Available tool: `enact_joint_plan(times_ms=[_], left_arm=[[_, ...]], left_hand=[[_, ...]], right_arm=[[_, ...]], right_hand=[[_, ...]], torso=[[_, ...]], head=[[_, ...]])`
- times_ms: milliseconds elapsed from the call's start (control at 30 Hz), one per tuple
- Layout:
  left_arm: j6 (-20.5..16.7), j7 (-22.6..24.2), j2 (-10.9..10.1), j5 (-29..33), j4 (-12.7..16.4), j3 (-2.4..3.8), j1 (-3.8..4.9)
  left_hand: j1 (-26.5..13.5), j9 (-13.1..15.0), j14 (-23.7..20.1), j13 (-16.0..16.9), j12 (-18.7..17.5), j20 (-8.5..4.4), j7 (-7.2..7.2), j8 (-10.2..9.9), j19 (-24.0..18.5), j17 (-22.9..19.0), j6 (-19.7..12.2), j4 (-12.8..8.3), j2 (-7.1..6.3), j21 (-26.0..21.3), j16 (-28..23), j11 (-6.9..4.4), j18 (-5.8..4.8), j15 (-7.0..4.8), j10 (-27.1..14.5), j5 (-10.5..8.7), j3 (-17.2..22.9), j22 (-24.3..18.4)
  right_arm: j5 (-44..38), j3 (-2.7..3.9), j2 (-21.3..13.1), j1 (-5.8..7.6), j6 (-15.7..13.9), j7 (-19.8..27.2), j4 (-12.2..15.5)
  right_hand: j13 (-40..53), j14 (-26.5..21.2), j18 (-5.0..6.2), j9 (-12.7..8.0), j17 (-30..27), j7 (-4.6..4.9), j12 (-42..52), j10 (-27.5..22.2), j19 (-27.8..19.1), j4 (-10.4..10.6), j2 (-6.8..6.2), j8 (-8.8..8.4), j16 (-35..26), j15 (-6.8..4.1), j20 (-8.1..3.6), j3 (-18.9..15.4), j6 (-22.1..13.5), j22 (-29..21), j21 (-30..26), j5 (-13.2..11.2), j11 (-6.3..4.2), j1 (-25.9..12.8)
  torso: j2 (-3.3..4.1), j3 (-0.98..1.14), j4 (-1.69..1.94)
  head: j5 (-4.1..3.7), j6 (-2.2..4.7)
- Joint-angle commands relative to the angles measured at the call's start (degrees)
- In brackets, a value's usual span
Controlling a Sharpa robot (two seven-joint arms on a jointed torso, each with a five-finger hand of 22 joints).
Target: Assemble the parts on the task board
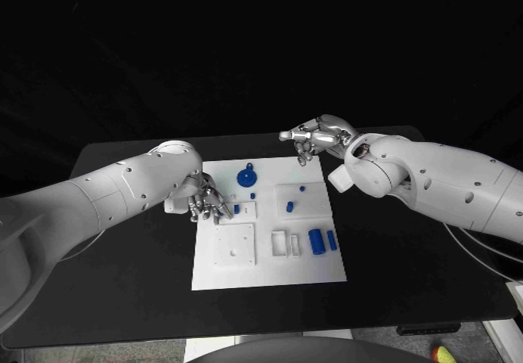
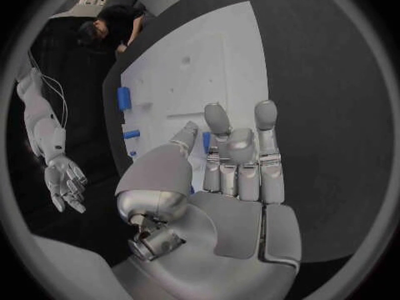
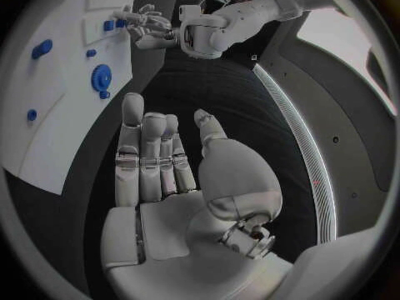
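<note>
We see the task board (image 1: 234,272), a flat, matte white rectangular plate, lying in the middle of the black table (image 1: 120,280), which has a dull, smooth surface. The board carries shallow moulded recesses and low raised white blocks, among them a square one (image 1: 233,243) near its left edge. The parts are small, glossy blue plastic pieces: a round disc with a small knob at its rim (image 1: 247,178) near the board's far edge, a short peg (image 1: 290,206) near the middle, and two upright-lying cylinders (image 1: 317,241) side by side toward the right edge.

Our left hand (image 1: 204,200), silver and metallic with segmented fingers, reaches over the board's left edge with fingers pointing down next to a small blue piece (image 1: 238,207); in the left wrist view (image 2: 237,180) the fingers are extended and apart, grasping nothing. Our right hand (image 1: 317,136) hovers at the board's far right corner, above the table; in the right wrist view (image 3: 163,173) its palm is flat, fingers partly curled, holding nothing. Both arms wear smooth white shells.
</note>
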Motion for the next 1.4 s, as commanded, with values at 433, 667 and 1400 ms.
enact_joint_plan(times_ms=[433,667,1400], left_arm=[[-1.4,0.7,-0.9,0.0,0.6,-0.02,-0.03],[-2.1,0.9,-1.1,0.0,0.7,-0.02,-0.03],[-6.6,2.5,-4.4,1.0,3.8,0.17,0.05]], left_hand=[[1.9,0.0,-0.9,-0.1,0.5,-0.40,0.57,0.4,-0.1,-0.5,-0.3,4.8,-5.54,-0.7,-0.2,0.52,-0.20,0.14,0.0,-1.03,1.2,1.1],[2.0,-0.4,-1.1,-0.1,0.4,-0.51,0.73,0.0,-0.2,-0.7,-0.7,5.6,-6.51,-0.8,-0.4,0.58,-0.30,0.12,-0.2,-1.14,1.2,1.1],[4.7,-10.2,-2.2,0.6,0.1,-0.60,2.04,0.4,-0.5,-1.4,-4.4,11.2,-9.61,-1.5,-1.2,1.19,-0.46,0.32,-1.3,-1.18,-5.8,1.0]], right_arm=[[-0.3,0.02,0.0,-0.05,1.0,0.3,-0.1],[-0.3,0.02,0.1,-0.10,1.1,0.3,-0.2],[-0.3,0.02,-0.1,-0.25,1.1,0.3,-0.3]], right_hand=[[0.0,-0.1,0.03,0.0,0.0,0.09,0.1,0.1,0.4,0.1,-0.34,-0.18,0.0,-0.29,-0.17,0.4,0.3,0.0,-0.2,0.1,-0.32,-0.4],[0.0,-0.1,0.03,0.0,0.0,0.09,0.1,0.1,0.4,0.1,-0.34,-0.18,0.0,-0.29,-0.17,0.4,0.3,0.0,-0.2,0.1,-0.32,-0.4],[0.0,-0.1,0.03,0.0,0.0,0.09,0.1,0.1,0.4,0.1,-0.34,-0.18,0.0,-0.29,-0.17,0.4,0.3,0.0,-0.2,0.1,-0.32,-0.4]], torso=[[0.02,-0.03,0.04],[0.01,-0.03,0.02],[-0.03,-0.02,0.07]], head=[[-0.02,0.03],[0.20,0.02],[0.34,0.21]])
